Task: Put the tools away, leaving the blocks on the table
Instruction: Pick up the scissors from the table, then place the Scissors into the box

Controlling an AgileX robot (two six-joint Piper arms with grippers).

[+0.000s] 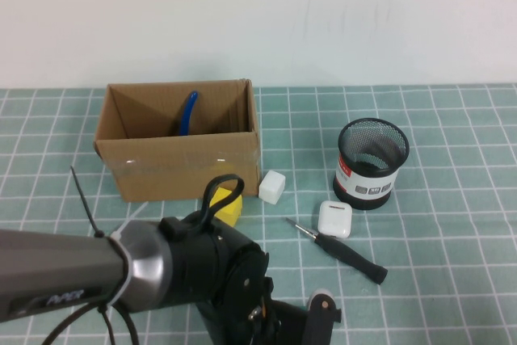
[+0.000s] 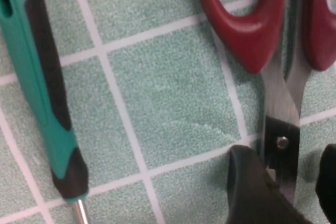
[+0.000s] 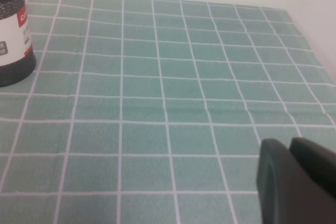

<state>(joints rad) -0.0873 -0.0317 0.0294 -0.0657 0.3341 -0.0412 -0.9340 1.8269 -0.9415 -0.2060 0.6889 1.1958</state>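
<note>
The left wrist view shows my left gripper (image 2: pixel 286 158) open, its two dark fingers (image 2: pixel 252 187) on either side of the metal blades of red-handled scissors (image 2: pixel 247 30), just past the pivot. The green-and-black screwdriver (image 2: pixel 44 93) lies beside them on the table (image 2: pixel 168 87). In the high view my left arm (image 1: pixel 161 272) hides that spot. The pliers' blue handle (image 1: pixel 188 112) sticks up inside the cardboard box (image 1: pixel 182 163). The black-handled screwdriver (image 1: pixel 343 252) lies on the mat. The white block (image 1: pixel 272 187) and the yellow block (image 1: pixel 229 206) sit by the box. The orange block is hidden. My right gripper (image 3: pixel 289 142) is shut and empty above bare mat.
A black mesh pen cup (image 1: pixel 371 163) stands right of the box and also shows in the right wrist view (image 3: pixel 13 30). A white earbud case (image 1: pixel 334 219) lies between the cup and the black-handled screwdriver. A white wall runs along the back of the table.
</note>
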